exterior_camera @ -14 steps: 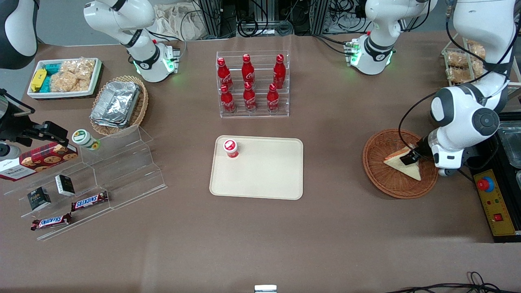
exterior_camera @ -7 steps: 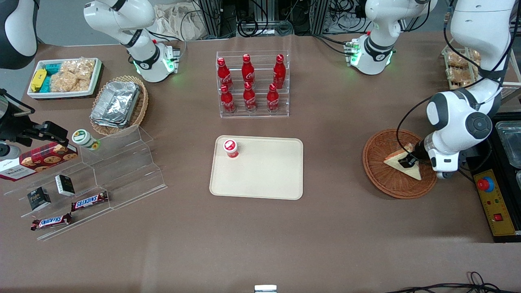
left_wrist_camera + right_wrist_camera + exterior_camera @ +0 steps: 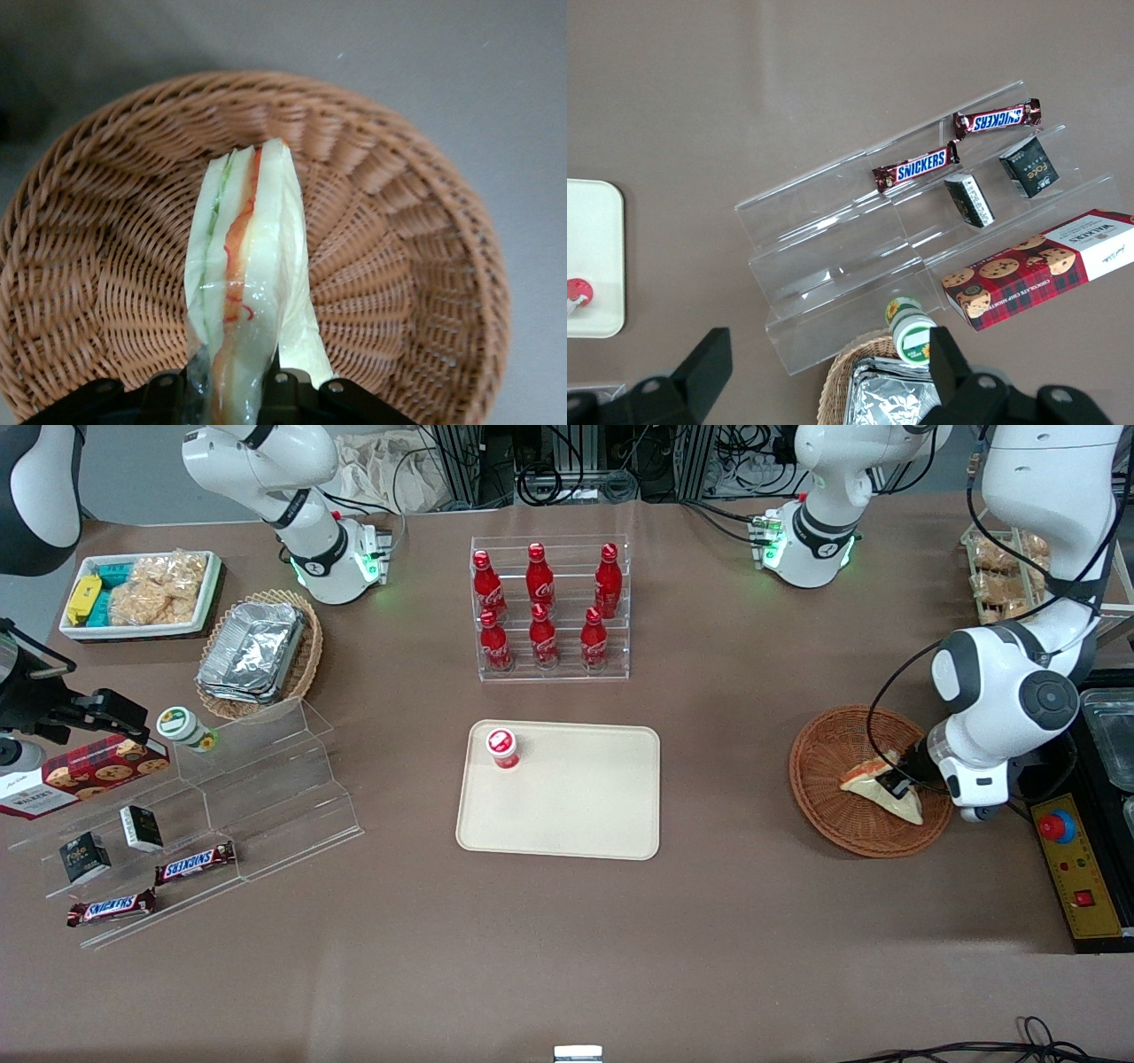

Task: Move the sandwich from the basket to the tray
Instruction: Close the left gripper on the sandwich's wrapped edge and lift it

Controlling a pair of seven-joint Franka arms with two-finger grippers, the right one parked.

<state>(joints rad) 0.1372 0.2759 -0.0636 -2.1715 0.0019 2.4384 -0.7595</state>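
Front view: at right of frame, the left arm's gripper [image 3: 895, 784] is clamped on the wrapped triangular white-bread sandwich [image 3: 873, 781], tilted on edge for lifting, above the round reddish-brown wicker basket [image 3: 828, 808]; the flat beige rectangular tray [image 3: 576, 806] waits at centre. Left wrist view: the fingers [image 3: 282, 386] pinch the sandwich's [image 3: 244, 266] flat faces so the wrap cannot slip; basket [image 3: 403, 257] below.

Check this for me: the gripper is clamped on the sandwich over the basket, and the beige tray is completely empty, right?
Not quite. The gripper is shut on the sandwich over the basket, but the tray is not empty: the front view shows a red-capped cup standing on it.
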